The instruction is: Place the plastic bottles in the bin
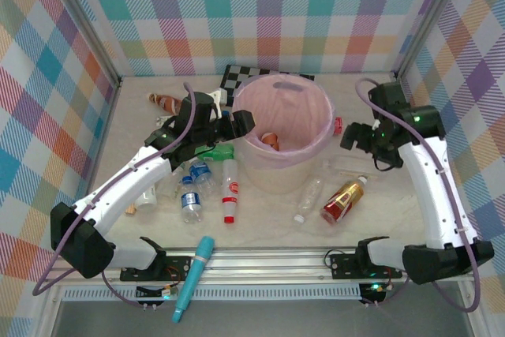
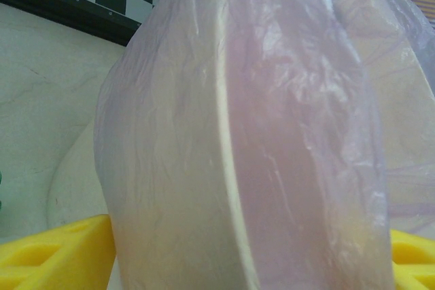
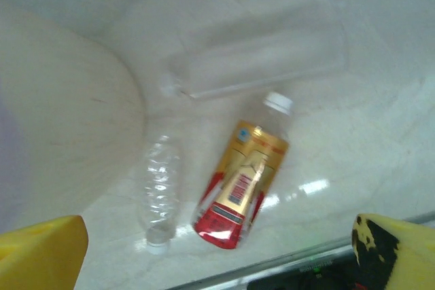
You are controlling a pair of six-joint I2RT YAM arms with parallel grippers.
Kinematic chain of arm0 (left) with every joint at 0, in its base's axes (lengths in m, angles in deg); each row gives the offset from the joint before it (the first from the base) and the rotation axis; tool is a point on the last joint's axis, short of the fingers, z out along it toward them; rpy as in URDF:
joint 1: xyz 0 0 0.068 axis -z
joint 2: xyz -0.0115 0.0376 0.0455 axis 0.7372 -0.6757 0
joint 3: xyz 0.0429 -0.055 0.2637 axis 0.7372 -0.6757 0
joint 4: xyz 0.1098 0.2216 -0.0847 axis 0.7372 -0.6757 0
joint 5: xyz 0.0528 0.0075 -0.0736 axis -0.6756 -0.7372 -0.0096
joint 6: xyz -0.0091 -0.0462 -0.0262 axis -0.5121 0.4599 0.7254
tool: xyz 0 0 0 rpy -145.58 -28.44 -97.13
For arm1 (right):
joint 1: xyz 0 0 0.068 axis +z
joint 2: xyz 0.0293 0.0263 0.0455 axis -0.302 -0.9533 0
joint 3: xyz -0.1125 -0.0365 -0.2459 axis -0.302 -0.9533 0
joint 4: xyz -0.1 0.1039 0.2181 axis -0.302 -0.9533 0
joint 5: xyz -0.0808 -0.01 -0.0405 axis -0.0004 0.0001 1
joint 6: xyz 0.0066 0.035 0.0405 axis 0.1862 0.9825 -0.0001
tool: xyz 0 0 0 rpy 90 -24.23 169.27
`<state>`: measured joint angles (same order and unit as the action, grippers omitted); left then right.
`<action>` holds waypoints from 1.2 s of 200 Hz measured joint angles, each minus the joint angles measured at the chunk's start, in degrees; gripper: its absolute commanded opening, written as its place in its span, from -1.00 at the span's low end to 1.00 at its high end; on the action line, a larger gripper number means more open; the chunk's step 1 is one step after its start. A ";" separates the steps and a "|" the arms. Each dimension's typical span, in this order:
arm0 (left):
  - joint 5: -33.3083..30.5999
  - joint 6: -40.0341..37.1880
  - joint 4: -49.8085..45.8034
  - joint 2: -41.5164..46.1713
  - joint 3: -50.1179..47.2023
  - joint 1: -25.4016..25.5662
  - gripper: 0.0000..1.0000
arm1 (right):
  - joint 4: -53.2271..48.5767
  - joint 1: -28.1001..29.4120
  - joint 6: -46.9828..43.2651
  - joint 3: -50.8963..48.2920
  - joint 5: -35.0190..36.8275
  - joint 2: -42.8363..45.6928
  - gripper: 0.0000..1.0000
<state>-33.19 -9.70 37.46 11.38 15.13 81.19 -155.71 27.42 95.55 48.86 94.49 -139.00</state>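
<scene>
Bin [image 1: 272,170]: cream with a pink liner, mid-table [image 1: 268,230]. A bottle with an orange-brown label [image 1: 271,140] lies inside it.
Left tool [image 1: 241,122]: at the bin's 9 o'clock rim. Its yellow fingers [image 2: 54,256] stand apart either side of the lined wall, gripping nothing.
Right tool [image 1: 351,138]: at the bin's 3 o'clock, fingers [image 3: 41,252] spread wide, empty.
Gold bottle [image 3: 241,181]: lying between 4 and 5 o'clock of the bin, white cap. Its gold-and-red label has a barcode and a small blue emblem; the lettering is too blurred to read.
Clear bottles: one [image 3: 162,191] at 5 o'clock beside the gold one, another [image 3: 262,56] at 4 o'clock. Neither has a readable label.
Red-capped bottle [image 1: 230,187]: 7 o'clock, white label with a red mark, unreadable.
Blue-label bottles [image 1: 189,203]: 8 o'clock, text too small.
Green bottle [image 1: 221,150]: 9 o'clock, under the left arm.
Brown-label bottle [image 1: 163,102]: between 9 and 10 o'clock, well apart.
Checkerboard [image 1: 237,76]: 11 o'clock, behind the bin.
</scene>
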 measured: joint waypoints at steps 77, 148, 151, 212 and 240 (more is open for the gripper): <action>-0.52 -0.02 -0.94 -0.02 0.00 0.02 0.51 | 16.65 -9.35 3.91 -29.94 -13.60 3.43 0.99; -0.76 -0.37 -2.25 -0.76 0.63 0.04 0.52 | 31.50 -12.26 6.69 -43.41 -17.64 -3.85 0.99; -0.79 -0.39 -2.25 -0.79 0.68 0.04 0.52 | 32.06 -12.37 6.75 -43.69 -17.68 -4.09 0.99; -0.79 -0.46 -2.32 -1.16 1.05 0.04 0.53 | 41.33 -13.35 8.68 -47.43 -17.84 -8.70 0.82; -0.81 -0.46 -2.40 -1.36 1.25 0.07 0.54 | 41.27 -13.77 9.01 -47.45 -17.64 -9.09 0.67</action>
<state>-34.00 -10.16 35.06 10.03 16.38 81.25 -114.44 13.65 104.55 1.41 76.85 -148.10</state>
